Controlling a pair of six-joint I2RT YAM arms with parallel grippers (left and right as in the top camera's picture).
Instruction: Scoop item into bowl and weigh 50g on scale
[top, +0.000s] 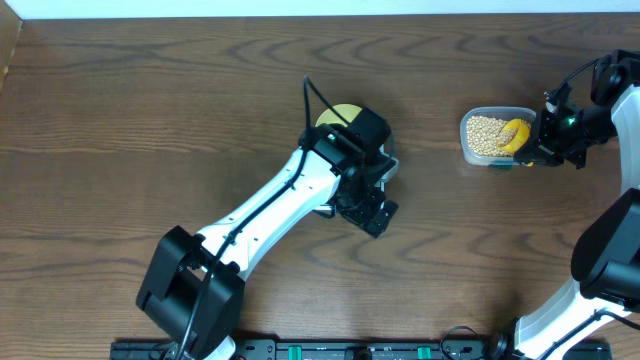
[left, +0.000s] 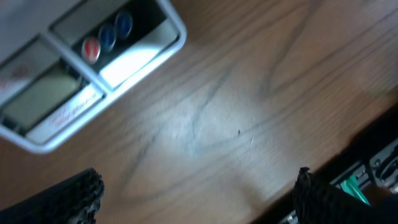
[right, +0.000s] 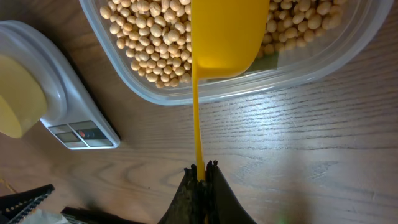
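The beige beans (right: 143, 37) fill a clear tub (right: 298, 68) at the right of the table. My right gripper (right: 200, 168) is shut on the thin handle of a yellow measuring spoon (right: 227, 37), whose cup hangs over the beans (top: 483, 130). The pale yellow bowl (right: 15, 93) sits on the white scale (right: 68, 106). In the overhead view my left arm covers most of the scale, and only part of the bowl (top: 335, 113) shows. My left gripper (left: 199, 193) is open over bare wood just in front of the scale (left: 93, 56), with nothing between its fingers.
The tub (top: 495, 135) stands about a hand's width to the right of the scale. The table's front edge, with a dark rail and cables (left: 367, 174), lies close to the left gripper.
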